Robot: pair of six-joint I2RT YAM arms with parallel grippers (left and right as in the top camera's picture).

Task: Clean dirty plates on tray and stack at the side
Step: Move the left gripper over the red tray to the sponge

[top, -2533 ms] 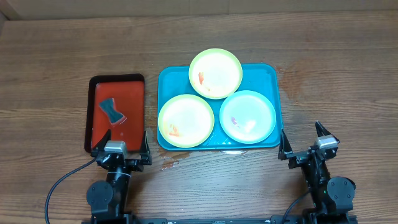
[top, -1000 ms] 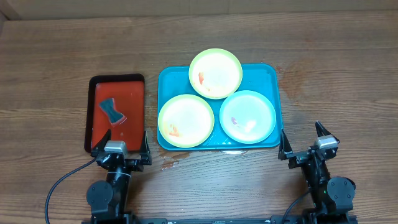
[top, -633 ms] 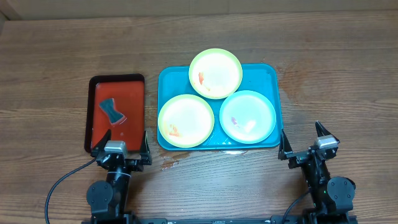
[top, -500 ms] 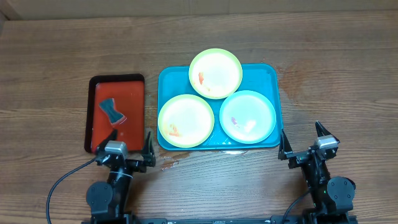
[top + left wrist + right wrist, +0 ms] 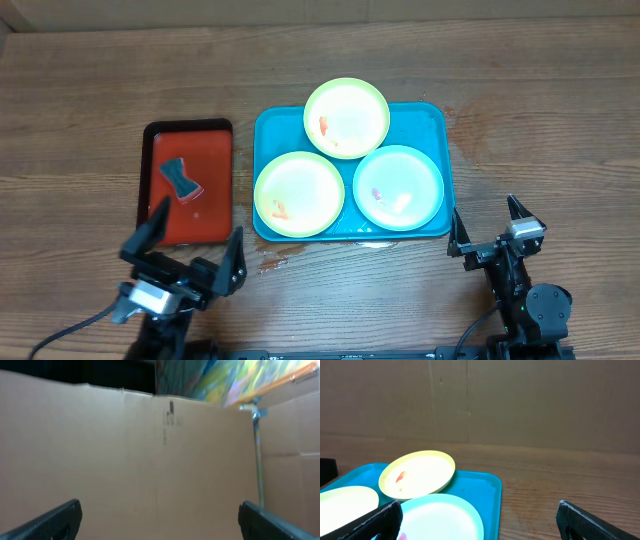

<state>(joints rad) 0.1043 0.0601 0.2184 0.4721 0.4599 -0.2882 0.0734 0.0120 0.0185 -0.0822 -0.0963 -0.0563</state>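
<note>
The three plates [image 5: 299, 193] all lie on the blue tray [image 5: 265, 125] in the middle of the counter [image 5: 80, 90], and none is stacked aside yet. The left claw [image 5: 190, 240] is wide open and empty. Just ahead of it, on the red tray [image 5: 215, 165], lies a dark sponge [image 5: 178, 179], its long axis diagonal with the far end to the left. The right claw [image 5: 487, 222], also wide open and empty, stands near the light blue plate [image 5: 398, 187]. The left arm seems the better one to fetch the sponge.

The tray [image 5: 432, 125] is bright blue. The far plate [image 5: 346, 118] and left plate [image 5: 299, 193] are pale yellow-green, the right plate [image 5: 399, 187] light blue, each whitish-centred with smears, red-orange on the first two and pink-purple on the right one. The small tray [image 5: 215, 160] is red, dark-rimmed; the worktop [image 5: 100, 80] brown wood grain
</note>
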